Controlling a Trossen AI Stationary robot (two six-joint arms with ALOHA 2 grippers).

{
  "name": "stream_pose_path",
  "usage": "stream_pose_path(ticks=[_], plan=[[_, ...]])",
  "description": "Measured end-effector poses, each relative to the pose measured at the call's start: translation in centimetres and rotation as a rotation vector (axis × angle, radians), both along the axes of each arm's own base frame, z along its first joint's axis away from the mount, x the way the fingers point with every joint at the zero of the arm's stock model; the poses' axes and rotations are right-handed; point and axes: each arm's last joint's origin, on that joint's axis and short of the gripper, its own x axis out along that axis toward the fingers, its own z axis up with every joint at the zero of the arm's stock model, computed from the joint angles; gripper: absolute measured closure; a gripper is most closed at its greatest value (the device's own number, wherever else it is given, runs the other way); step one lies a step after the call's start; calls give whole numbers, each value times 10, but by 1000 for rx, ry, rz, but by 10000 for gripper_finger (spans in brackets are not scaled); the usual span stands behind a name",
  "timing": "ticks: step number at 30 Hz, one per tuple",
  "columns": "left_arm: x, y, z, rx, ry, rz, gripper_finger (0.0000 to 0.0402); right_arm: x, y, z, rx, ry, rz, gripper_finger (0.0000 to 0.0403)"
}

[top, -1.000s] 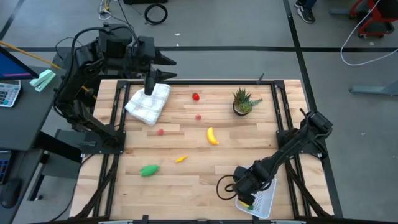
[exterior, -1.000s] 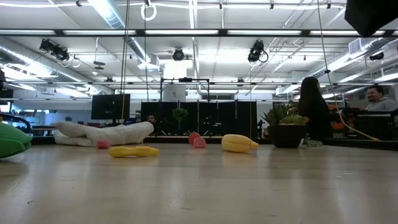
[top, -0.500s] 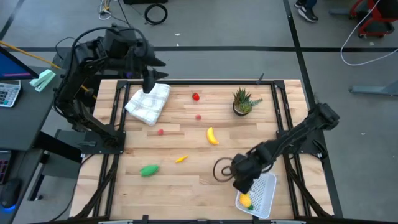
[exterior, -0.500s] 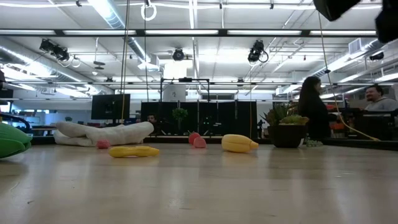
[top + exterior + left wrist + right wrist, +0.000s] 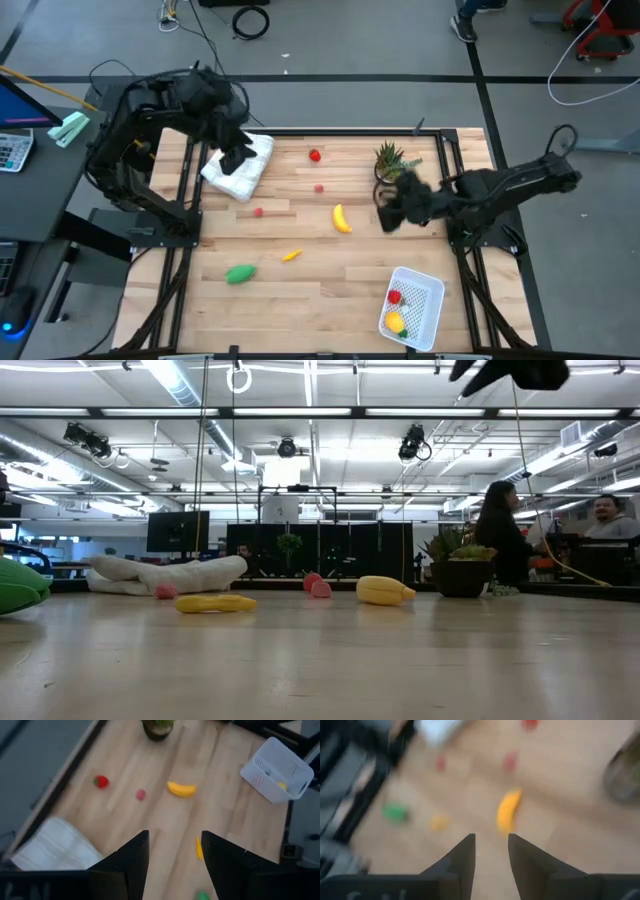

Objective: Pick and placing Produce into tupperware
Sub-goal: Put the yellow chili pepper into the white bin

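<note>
Wooden tabletop (image 5: 310, 290) under both arms. Right gripper (image 5: 385, 222) hangs empty, fingers parted, near the potted plant; tupperware (image 5: 413, 307) sits nearer the table's front. Banana looks light, rigid, slick: best pinched across its middle. Left gripper (image 5: 235, 161), parted, hovers above the cloth (image 5: 240, 168).
</note>
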Motion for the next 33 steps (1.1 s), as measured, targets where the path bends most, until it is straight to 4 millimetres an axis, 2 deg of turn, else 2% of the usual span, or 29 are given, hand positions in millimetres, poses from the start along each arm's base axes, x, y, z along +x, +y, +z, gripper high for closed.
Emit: stream_pose_path(ticks=[3,5,8,11,14,18,26,29,33], plan=[[15,-10,-19,-50,76,-22,219,-5,-12,7,-115,-36,-85,279],[28,-18,-40,-88,140,-35,219,-7,-18,9,-161,-37,-114,279],[54,-31,-82,-140,213,-31,220,-6,-25,9,-186,-30,-141,279],[78,-45,-125,-171,187,-32,225,-5,-30,8,-190,-22,-165,279],[93,-61,-165,-234,150,-49,229,-2,-32,6,-198,-7,-173,279],[96,-76,-215,-369,159,-6,229,0,-32,5,-249,39,-115,280],[90,-95,-284,-420,129,49,237,2,-32,3,-275,66,-81,280],[84,-103,-301,-425,165,48,244,1,-32,3,-277,67,-79,280],[85,-115,-307,-353,155,11,254,2,-32,3,-283,72,-69,280]])
